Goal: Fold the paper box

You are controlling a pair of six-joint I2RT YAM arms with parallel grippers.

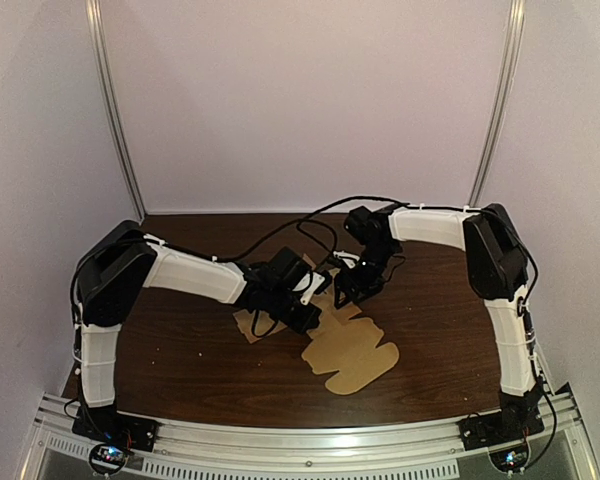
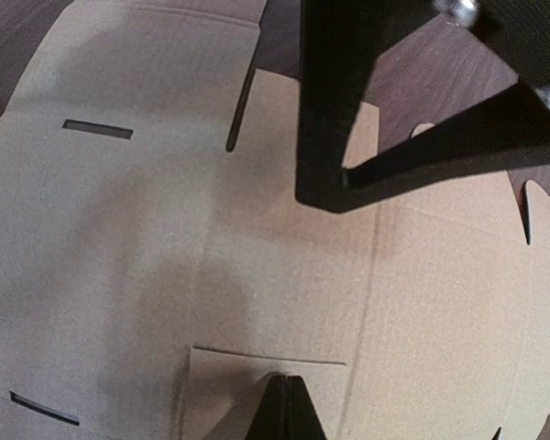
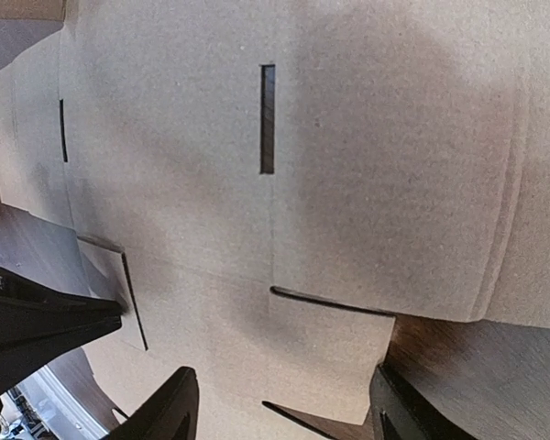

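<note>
Two grippers work over one flat die-cut cardboard box blank [image 1: 355, 350], which lies unfolded on the dark wooden table [image 1: 180, 350] near its middle, its lobed end pointing toward 5 o'clock in the top view. Starting from the left, the left gripper [image 1: 302, 300] sits low over the blank's 10 o'clock part. In its own wrist view its fingertips [image 2: 284, 408] are drawn together into a single point at 6 o'clock, right on a small cut flap [image 2: 266, 367], though I cannot tell whether any card lies between them. Toward the middle, the sheet shows pressed creases and narrow slots [image 2: 97, 129], so it will probably bend willingly along those lines and resist elsewhere. I judge it light, thin and fairly stiff, with a dry matte face that should not slip in the pads, but it is likely to slide on the table if pushed without a counter-hold and to crease wrongly if pinched mid-panel. At the right, the right gripper [image 1: 352, 285] hangs at the blank's 12 o'clock edge with its jaws spread wide, one finger on each side of a projecting tab [image 3: 335, 353]. That free edge, close to its crease, looks like the best place to take hold while the other arm pins the base panel.
</note>
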